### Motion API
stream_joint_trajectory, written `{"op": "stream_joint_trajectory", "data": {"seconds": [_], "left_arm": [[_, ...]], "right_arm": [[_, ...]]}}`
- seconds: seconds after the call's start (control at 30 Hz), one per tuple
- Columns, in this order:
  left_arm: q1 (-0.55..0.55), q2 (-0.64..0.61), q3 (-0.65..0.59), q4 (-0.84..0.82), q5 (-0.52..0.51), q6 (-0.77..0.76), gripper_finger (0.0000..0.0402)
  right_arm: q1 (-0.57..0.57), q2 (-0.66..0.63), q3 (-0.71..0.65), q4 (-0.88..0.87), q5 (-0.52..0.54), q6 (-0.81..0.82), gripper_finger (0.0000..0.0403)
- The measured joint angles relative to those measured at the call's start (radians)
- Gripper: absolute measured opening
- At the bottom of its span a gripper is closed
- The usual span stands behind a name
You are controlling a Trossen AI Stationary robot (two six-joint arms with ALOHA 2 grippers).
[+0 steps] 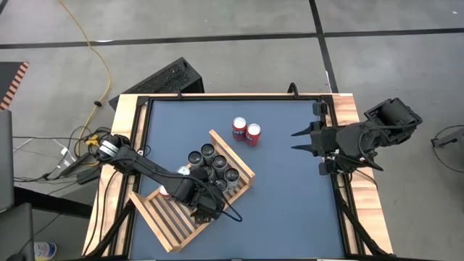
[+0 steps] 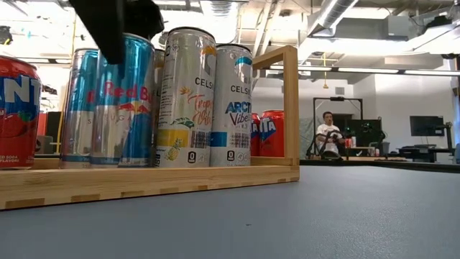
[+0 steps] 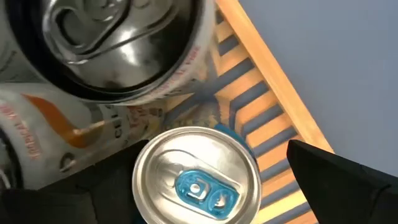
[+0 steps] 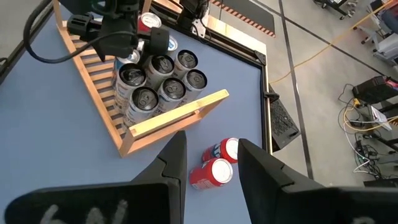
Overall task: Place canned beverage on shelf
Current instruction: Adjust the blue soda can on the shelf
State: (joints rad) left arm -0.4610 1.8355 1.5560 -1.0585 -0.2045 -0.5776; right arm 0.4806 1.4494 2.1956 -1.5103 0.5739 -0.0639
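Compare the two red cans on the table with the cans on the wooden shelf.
The two red cans are short and stand on the bare table, outside the shelf. The shelf cans are mostly taller, slimmer, silver and blue, clustered inside the frame. All stand upright.

Overhead looks straight down; low view level; both share shelf (image 1: 190,204).

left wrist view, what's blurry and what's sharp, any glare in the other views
Left wrist view: the near silver can top is soft, the blue-tabbed can lid sharp. Low view: ceiling lights glare brightly, tall slim cans crisp. High view: even light.
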Motion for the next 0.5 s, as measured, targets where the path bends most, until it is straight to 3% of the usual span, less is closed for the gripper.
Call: {"op": "stream_joint_trajectory", "data": {"seconds": [0.5], "left_arm": [[0.000,-0.001,-0.002,-0.001,0.041,0.013,0.0272]], "right_arm": [[0.000,0.000,0.000,0.000,0.000,0.000,0.0118]]}}
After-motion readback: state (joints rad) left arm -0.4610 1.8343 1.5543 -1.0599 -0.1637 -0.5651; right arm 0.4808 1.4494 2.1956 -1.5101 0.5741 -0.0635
